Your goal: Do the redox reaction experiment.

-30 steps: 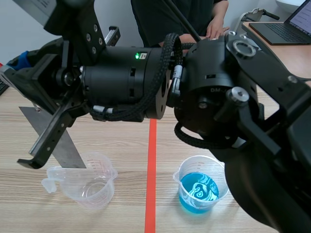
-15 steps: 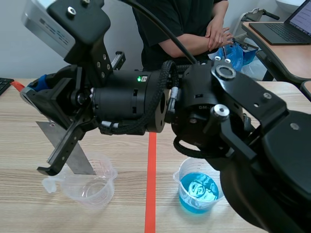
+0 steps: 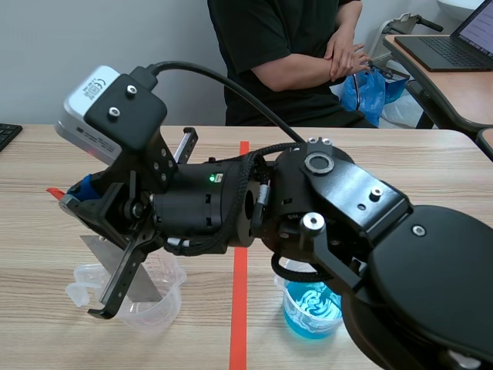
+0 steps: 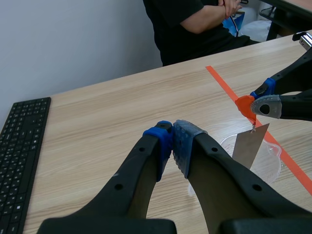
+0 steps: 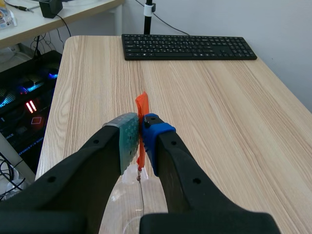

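Observation:
My right gripper [image 3: 73, 199] reaches across from the right and is shut on an orange clip [image 3: 52, 191]. A grey metal sheet [image 3: 108, 250] hangs from the clip, its lower end inside the empty clear beaker [image 3: 162, 301]. The left wrist view shows the sheet [image 4: 248, 146] dipping into that beaker [image 4: 270, 163]. In the right wrist view the clip [image 5: 141, 105] is pinched between my right gripper [image 5: 141, 127]. A second beaker [image 3: 312, 308] with blue liquid stands right of the tape line. My left gripper [image 4: 173, 141] is shut on nothing, above the table short of the clear beaker.
A person [image 3: 293, 46] sits across the table with hands folded. A black keyboard [image 4: 19, 146] lies at the table's left end. A laptop [image 3: 462, 42] rests on a side desk at the back right, a blue bag [image 3: 373, 89] beside it.
My right arm has come down and slightly right, lowering the metal sheet from above the clear beaker into it. Both beakers stayed put.

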`<state>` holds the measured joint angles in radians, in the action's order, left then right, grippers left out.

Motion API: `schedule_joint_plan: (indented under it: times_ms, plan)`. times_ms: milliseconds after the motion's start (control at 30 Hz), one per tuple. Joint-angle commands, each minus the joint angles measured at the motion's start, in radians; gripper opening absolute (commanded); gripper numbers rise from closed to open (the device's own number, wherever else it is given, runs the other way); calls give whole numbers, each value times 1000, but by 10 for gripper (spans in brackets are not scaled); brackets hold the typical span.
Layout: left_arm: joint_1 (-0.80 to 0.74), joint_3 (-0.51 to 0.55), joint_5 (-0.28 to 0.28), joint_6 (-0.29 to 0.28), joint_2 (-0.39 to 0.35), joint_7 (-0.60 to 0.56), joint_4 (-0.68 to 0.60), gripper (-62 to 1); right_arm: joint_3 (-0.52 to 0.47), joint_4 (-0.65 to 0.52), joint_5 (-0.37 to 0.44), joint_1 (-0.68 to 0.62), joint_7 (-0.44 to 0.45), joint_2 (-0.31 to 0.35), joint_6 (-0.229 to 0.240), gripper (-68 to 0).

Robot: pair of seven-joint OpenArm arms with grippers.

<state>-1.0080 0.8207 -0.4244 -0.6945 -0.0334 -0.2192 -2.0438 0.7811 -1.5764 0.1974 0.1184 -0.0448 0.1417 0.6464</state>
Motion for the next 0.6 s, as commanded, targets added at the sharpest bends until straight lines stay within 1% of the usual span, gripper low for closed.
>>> schedule_joint_plan:
  times_ms: [0,100,333,433,567]
  plan:
    - [-2,6,-14,-2,5,-17,-4,-567,-1,-3,9,14,19,-3,-5,-660]
    - [-2,6,-14,-2,5,-17,-4,-567,-1,5,-16,14,26,-3,-12,-660]
    - [-2,6,-14,-2,5,-18,-4,-567,-1,20,-18,11,33,5,-11,-658]
    - [5,6,-14,-2,5,-17,-4,-567,-1,20,-18,11,34,8,-11,-608]
    - [11,6,-14,-2,5,-16,-4,-567,-1,20,-18,11,34,9,-10,-567]
